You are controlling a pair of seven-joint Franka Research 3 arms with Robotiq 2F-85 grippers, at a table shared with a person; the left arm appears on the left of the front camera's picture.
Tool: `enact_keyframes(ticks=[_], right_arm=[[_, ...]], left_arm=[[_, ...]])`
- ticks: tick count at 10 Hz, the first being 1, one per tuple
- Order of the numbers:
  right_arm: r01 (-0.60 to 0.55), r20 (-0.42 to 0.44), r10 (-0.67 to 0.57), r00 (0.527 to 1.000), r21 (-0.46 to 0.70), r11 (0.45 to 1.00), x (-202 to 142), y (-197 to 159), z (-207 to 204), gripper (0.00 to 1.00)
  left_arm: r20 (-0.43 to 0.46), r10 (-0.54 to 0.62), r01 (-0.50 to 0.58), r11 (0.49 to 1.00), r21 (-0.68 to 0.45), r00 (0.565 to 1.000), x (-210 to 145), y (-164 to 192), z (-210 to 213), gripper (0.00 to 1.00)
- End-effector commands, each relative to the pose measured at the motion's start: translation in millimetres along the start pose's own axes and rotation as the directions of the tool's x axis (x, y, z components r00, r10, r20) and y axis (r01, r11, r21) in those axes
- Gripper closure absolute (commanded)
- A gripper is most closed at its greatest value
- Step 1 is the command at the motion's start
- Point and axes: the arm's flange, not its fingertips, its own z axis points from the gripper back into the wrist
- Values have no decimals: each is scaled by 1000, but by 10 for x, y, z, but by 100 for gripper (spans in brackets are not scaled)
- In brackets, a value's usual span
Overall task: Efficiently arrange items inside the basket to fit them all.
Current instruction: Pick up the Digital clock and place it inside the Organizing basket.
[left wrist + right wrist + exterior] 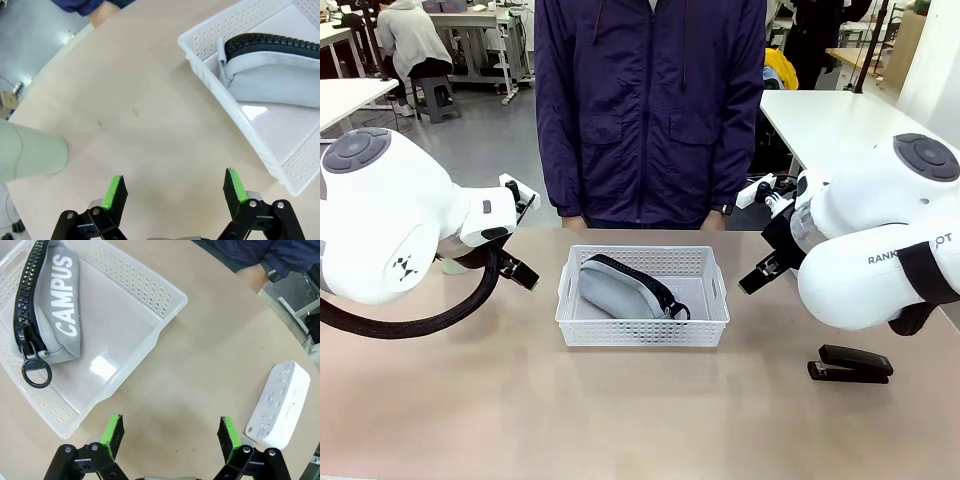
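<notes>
While the white rectangular plastic basket with perforated grid sides (642,333) sits at the centre of the front view on the tan table (520,420), you can see the grey zip pouch with black zipper band (616,289) lying inside it, in its left half. In the right wrist view the pouch fills the upper left, printed "CAMPUS", with its ring (36,374) resting on the basket floor; the other half of the basket floor is bare.

Your left gripper (172,182) shows at the bottom of the left wrist view, its green-padded fingers spread wide over bare table with nothing between them. The pale green plastic cup (30,152) is at that frame's left edge, well apart from the basket in the upper right.

Your right gripper (170,427) is likewise spread and empty, beside the basket's corner. The white flat rounded box (280,405) lies on the table at the lower right of that view. The black stapler (850,365) lies at the lower right of the front view, apart from the basket. A person in a dark jacket (650,110) stands at the top centre.
</notes>
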Motion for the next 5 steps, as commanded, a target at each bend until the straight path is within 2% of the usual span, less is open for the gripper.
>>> enact_keyframes(ticks=[1,3,4,5], right_arm=[[5,8,-5,1000,74,997,-21,-16,74,0],[16,20,-21,1000,239,971,-172,-192,524,0],[-4,14,-1,1000,325,946,-287,-294,758,0],[31,20,-41,999,369,929,-417,-398,978,0]], left_arm=[[13,-58,59,997,-47,998,-67,-18,120,0],[-13,-38,37,996,-80,999,-202,47,506,0],[0,-8,8,992,-130,1000,-302,132,750,0],[43,61,-51,977,-207,997,-348,154,1042,0]])
